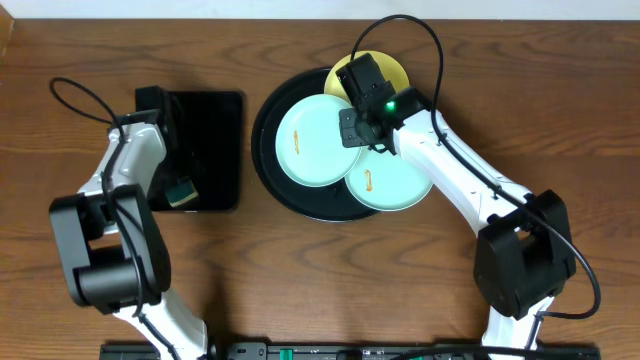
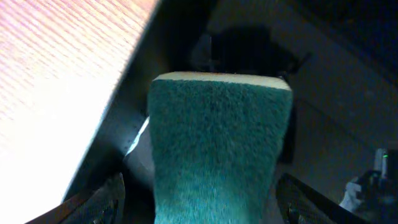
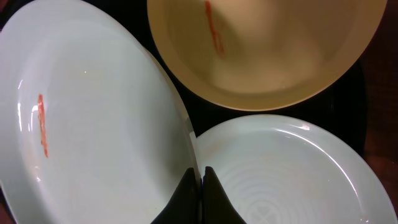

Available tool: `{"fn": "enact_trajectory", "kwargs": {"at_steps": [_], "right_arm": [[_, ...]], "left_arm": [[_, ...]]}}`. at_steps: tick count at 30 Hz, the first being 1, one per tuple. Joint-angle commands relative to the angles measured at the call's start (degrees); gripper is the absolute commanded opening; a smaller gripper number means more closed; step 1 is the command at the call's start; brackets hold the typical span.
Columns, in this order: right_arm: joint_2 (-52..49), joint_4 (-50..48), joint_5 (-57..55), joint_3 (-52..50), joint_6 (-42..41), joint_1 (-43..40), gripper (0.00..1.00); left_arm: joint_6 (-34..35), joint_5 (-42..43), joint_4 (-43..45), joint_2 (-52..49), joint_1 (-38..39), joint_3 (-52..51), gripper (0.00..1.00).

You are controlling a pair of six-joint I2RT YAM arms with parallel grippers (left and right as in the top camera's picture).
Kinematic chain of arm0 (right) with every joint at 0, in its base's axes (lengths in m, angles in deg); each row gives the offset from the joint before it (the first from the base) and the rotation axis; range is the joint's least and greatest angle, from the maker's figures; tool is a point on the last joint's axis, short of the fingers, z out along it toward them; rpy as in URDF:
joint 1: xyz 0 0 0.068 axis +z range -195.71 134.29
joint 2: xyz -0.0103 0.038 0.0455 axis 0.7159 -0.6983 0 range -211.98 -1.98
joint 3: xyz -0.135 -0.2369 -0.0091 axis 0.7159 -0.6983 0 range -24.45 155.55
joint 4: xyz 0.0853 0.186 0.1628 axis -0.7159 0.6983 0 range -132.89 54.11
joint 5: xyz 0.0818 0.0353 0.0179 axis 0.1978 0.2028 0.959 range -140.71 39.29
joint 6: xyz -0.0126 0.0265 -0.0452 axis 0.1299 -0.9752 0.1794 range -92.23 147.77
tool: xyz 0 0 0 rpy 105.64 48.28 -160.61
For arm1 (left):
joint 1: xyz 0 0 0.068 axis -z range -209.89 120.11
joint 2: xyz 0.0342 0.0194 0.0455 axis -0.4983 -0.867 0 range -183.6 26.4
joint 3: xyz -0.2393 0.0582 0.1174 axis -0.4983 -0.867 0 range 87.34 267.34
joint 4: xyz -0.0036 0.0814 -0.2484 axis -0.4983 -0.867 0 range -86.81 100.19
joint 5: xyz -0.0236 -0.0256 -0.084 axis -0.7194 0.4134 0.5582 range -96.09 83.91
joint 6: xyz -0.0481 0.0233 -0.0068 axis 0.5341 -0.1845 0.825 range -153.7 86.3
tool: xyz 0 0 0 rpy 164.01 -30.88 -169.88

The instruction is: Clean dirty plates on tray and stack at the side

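The round black tray (image 1: 268, 150) holds three dirty plates. A mint-green plate (image 1: 305, 145) with an orange smear lies at its left, a second mint-green plate (image 1: 392, 185) at the front right, and a yellow plate (image 1: 392, 72) at the back. My right gripper (image 3: 201, 180) is shut on the right rim of the left mint-green plate (image 3: 93, 124), next to the other mint plate (image 3: 292, 174) and the yellow plate (image 3: 267, 56). My left gripper (image 2: 200, 183) stands open around a green sponge (image 2: 217, 149), with a gap on each side.
The sponge (image 1: 183, 192) lies on a rectangular black tray (image 1: 215, 140) at the left. Wooden tabletop (image 1: 330, 280) surrounds both trays. The right arm's cable loops over the yellow plate.
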Motion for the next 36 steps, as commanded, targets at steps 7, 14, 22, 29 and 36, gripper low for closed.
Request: {"fn": "enact_trajectory", "kwargs": {"at_steps": [7, 14, 22, 29, 36], "right_arm": [[-0.37, -0.44, -0.96, -0.31, -0.52, -0.04, 0.01], [-0.37, -0.48, -0.98, -0.31, -0.52, -0.04, 0.01], [-0.37, -0.57, -0.96, -0.31, -0.52, -0.04, 0.01], [-0.37, -0.50, -0.96, -0.31, -0.50, -0.04, 0.01], [-0.37, -0.46, -0.98, -0.31, -0.50, -0.04, 0.01]], "left_arm": [[-3.02, 3.74, 1.66, -0.70, -0.09, -0.50, 0.63], [-13.53, 17.70, 4.98, -0.33, -0.09, -0.24, 0.59], [-15.47, 18.99, 5.16, 2.95, -0.09, 1.03, 0.59], [-15.61, 18.82, 4.52, 2.78, -0.09, 0.22, 0.76], [-15.61, 18.84, 5.18, 2.25, -0.09, 0.02, 0.98]]}}
